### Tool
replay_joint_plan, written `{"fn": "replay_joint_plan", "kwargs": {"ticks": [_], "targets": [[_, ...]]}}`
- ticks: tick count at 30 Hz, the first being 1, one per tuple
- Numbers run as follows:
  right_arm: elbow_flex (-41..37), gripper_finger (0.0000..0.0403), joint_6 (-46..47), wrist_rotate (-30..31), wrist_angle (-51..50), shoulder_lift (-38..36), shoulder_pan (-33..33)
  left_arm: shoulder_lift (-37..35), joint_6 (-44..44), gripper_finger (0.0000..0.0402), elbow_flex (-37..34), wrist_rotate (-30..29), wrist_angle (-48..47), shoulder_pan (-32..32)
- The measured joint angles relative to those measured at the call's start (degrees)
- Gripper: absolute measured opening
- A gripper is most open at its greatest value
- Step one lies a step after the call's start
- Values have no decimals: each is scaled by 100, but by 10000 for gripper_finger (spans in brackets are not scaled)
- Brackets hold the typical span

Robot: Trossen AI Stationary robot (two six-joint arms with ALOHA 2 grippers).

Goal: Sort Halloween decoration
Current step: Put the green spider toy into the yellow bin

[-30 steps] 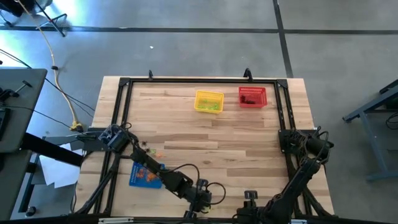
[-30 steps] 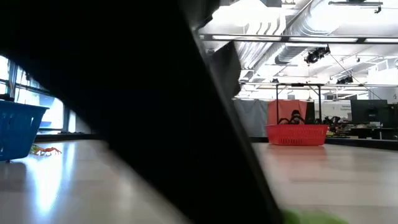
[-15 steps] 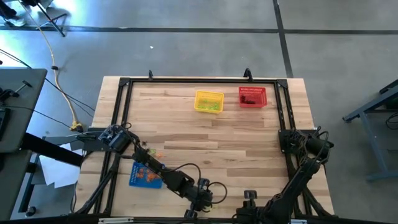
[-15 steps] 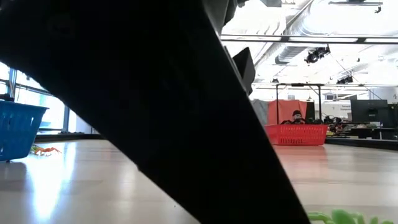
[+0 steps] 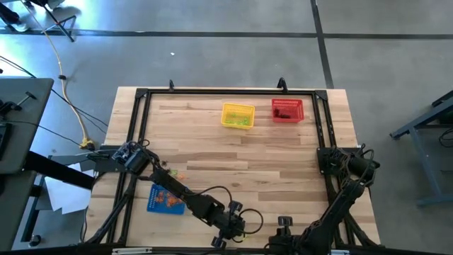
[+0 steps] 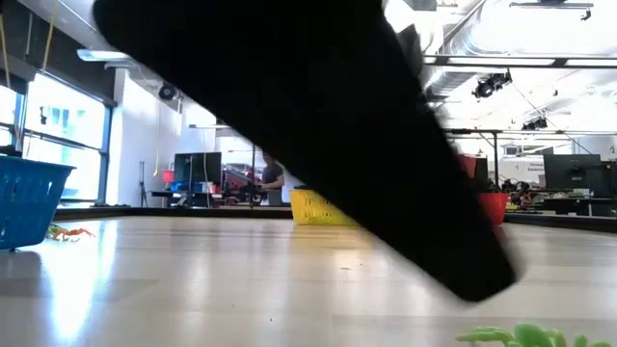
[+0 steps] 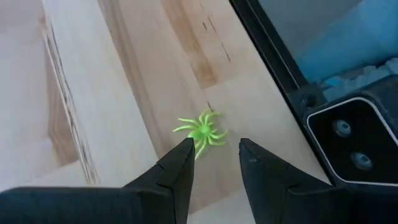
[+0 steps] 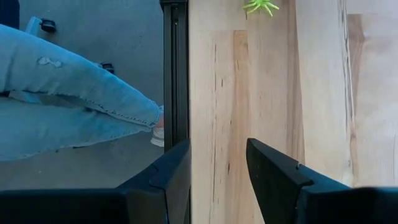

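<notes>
A light green spider trinket (image 7: 202, 130) lies flat on the wood by the table's near edge; it also shows in the low view (image 6: 521, 335) and the right wrist view (image 8: 261, 6). My left gripper (image 7: 214, 147) hangs open just over it, one fingertip on either side of its near legs, at the near edge in the high view (image 5: 237, 227). Whether a finger touches a leg I cannot tell. A few loose orange and green trinkets (image 5: 170, 171) lie beside the blue basket (image 5: 166, 200). My right gripper (image 8: 217, 155) waits open at the near edge.
The yellow basket (image 5: 238, 115) and red basket (image 5: 287, 110) stand near the far edge, with trinkets inside. A black frame rail (image 7: 273, 62) runs along the table edge close to the spider. A person's leg in jeans (image 8: 68, 99) is beside the table.
My left arm has swung a little toward the table's right along the near edge. In the low view it still crosses the middle of the picture but has shifted, uncovering the yellow basket, and the green spider has come into sight.
</notes>
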Motion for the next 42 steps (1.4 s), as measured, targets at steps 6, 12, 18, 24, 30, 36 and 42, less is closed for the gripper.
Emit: {"fn": "replay_joint_plan", "kwargs": {"ticks": [6, 12, 18, 24, 30, 36, 42], "targets": [[0, 149, 20, -2, 0, 0, 0, 0, 213, 115, -2, 2, 98, 17], [0, 149, 20, -2, 0, 0, 0, 0, 440, 115, -3, 2, 237, 31], [0, 149, 20, -4, 1, 0, 0, 24, 438, 115, -3, 60, 278, 86], [0, 149, 21, -6, 5, 0, 0, 203, 433, 115, 5, 298, 571, 153], [0, 149, 20, 0, 45, 0, 20, 391, 341, 115, 4, 664, 730, 213], [0, 149, 22, 8, 71, 0, 50, 435, 318, 115, 14, 711, 677, 265], [0, 149, 22, 12, 90, 0, 48, 436, 58, 103, 36, 238, 216, 295]]}}
